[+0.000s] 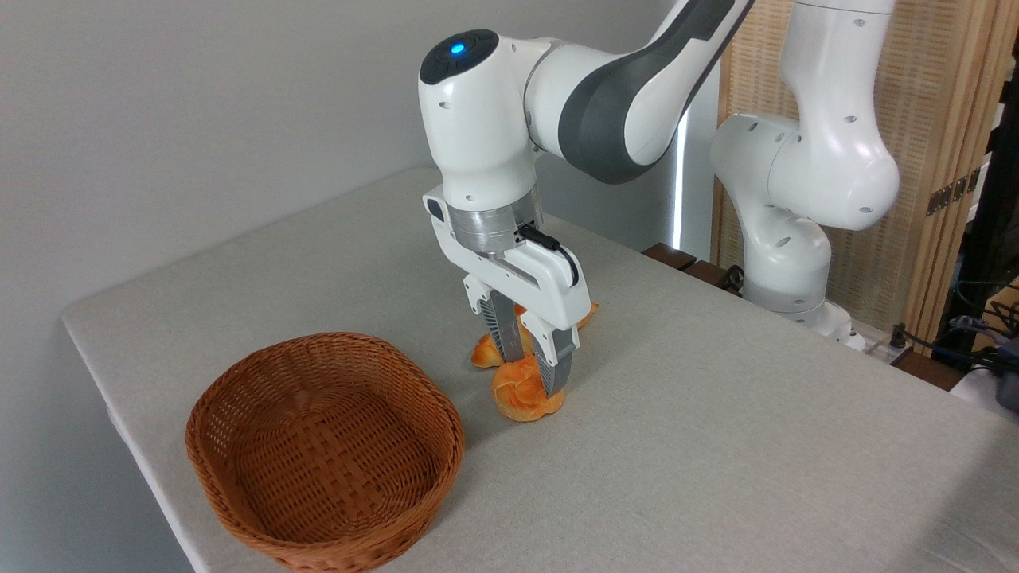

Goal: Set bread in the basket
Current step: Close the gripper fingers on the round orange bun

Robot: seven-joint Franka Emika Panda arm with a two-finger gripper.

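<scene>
The gripper (pixel 532 368) points straight down with its two grey fingers (pixel 555 362) pinched against the upper part of the bread (pixel 521 394), a small orange-golden knotted bun squeezed narrow at the top between them. The bun's underside sits at or just above the table (pixel 716 414) (contact cannot be told from this angle), a short way right of the basket (pixel 322 450).

Directly behind the fingers lies a second, longer loaf (pixel 486 352), mostly hidden by the gripper, with one pointed end showing at the left and another tip peeking out at the right.

The basket is an oval of reddish-brown wicker with low flaring sides, standing near the front left edge of the table with nothing inside it. The table is covered in a pale grey cloth.

The arm (pixel 621 87) is white with dark grey joint covers; a blue light (pixel 457 46) glows on its wrist cap. No brand, label or writing can be read anywhere. Behind the arm's base stands a woven bamboo screen (pixel 931 143).
</scene>
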